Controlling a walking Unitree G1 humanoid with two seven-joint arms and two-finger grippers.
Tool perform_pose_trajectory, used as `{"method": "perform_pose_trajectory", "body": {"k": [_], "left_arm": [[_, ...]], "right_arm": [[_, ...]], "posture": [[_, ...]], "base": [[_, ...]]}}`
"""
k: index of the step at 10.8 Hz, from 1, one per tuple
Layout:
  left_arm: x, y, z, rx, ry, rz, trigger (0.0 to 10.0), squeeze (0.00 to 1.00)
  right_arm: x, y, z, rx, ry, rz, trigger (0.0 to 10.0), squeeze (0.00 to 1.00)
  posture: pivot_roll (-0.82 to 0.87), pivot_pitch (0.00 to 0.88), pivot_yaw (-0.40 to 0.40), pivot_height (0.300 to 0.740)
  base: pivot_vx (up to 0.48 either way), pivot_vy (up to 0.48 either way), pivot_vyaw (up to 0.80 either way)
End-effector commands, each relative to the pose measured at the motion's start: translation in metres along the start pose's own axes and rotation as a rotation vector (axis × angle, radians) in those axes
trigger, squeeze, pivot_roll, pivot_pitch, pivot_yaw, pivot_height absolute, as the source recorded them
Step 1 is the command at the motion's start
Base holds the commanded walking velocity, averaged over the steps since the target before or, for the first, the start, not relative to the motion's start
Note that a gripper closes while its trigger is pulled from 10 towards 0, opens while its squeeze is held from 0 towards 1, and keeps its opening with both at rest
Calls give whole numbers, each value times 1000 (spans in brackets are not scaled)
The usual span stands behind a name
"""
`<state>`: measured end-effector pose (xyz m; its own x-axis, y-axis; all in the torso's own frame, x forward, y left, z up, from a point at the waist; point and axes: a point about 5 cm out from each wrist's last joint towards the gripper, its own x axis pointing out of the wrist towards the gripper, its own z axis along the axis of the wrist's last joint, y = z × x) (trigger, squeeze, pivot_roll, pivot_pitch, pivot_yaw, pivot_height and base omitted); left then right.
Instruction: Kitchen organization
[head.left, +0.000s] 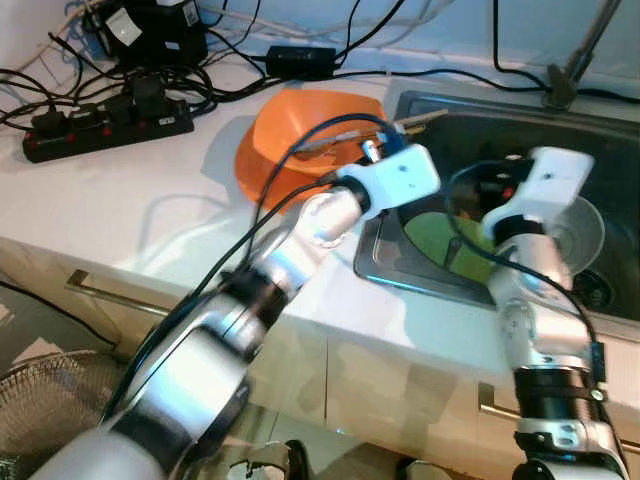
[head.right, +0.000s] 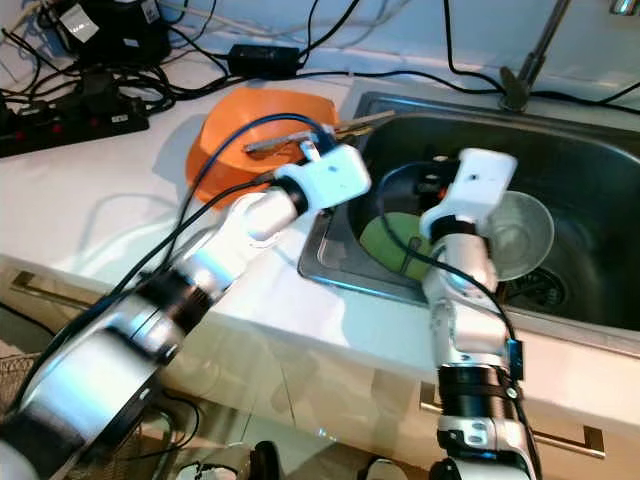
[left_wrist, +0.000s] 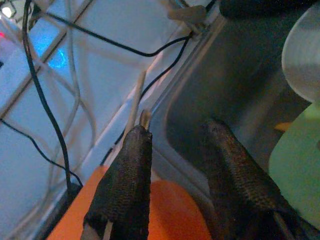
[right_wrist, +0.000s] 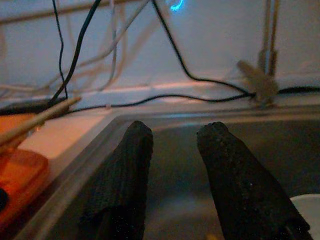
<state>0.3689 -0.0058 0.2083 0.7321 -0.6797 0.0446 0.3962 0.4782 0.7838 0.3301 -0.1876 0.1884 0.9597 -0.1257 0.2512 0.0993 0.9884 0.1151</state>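
White bench (head.left: 150, 220) with a steel sink (head.right: 590, 170) let into it on the right. Orange bowl (head.left: 290, 135) sitting on the bench just beside the sink's left rim, chopsticks (head.right: 300, 138) lying across it with their tips reaching over the sink edge. Left gripper (left_wrist: 175, 150) held over the line between bowl and sink, jaws parted with a clear gap and nothing between them; one finger (left_wrist: 127, 180) over the orange rim, the other over the sink wall. Right gripper (right_wrist: 172, 150) lowered over the basin, jaws likewise apart and empty, pointed at the sink's back wall. Down in the sink, a green plate (head.right: 385, 240) lying flat near the left side, partly hidden by the right arm, and a clear glass bowl (head.right: 520, 235) just beside it toward the drain. Faucet base (head.left: 560, 95) standing at the sink's back rim. At the back left of the bench, a black power strip (head.left: 105, 130) with red switches, a black adapter (head.left: 300, 60) and a tangle of black and white cables (head.left: 230, 45). Wire fan grille (head.left: 45, 410) on the floor below the bench at lower left.
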Motion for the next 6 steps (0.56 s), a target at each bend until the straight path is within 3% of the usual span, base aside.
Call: {"method": "perform_pose_trajectory", "body": {"k": [1, 6], "left_arm": [[4, -2, 3, 46, -8, 9, 10000, 0], [21, 6, 19, 102, -9, 91, 10000, 0]], "right_arm": [[-3, -3, 3, -3, -2, -14, 10000, 0], [-10, -4, -1, 5, 20, -19, 10000, 0]], "posture": [[-48, 84, 69, 740], [-57, 121, 52, 740]], "base": [[0, 0, 0], [0, 0, 0]]}}
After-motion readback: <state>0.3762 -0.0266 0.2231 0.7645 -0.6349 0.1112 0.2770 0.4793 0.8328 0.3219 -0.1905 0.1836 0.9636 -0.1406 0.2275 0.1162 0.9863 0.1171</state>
